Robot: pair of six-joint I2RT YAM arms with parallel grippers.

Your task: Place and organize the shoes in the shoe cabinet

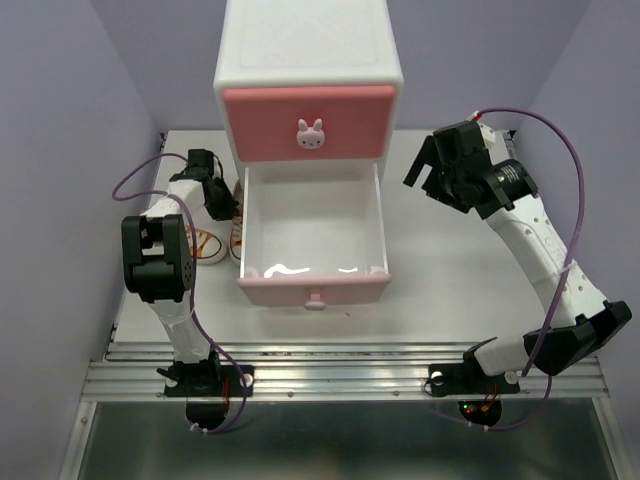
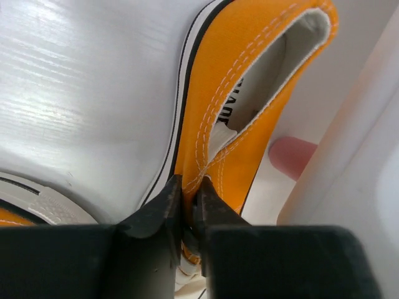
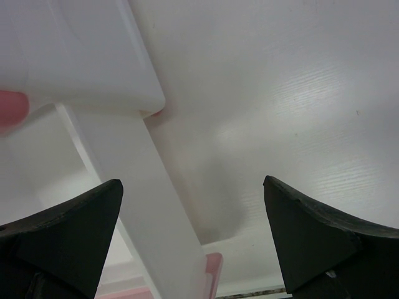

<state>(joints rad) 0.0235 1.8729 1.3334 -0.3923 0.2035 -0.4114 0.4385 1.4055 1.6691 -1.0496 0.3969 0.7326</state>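
The left end effector (image 2: pixel 190 187) pinches the side wall of an orange shoe (image 2: pixel 249 93) just left of the shoe cabinet (image 1: pixel 305 50). Black insole lettering (image 2: pixel 232 103) is half hidden, possibly "ADK". The right end effector (image 3: pixel 192 187) hangs spread above the counter (image 3: pixel 299 93), right of the pulled-out lower drawer (image 1: pixel 312 290).

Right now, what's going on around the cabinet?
The left end effector is shut on the side of an orange sneaker left of the shoe cabinet. The cabinet's lower drawer is pulled out with no shoes showing inside; the upper drawer is closed. The right end effector hangs open to its right, holding nothing.
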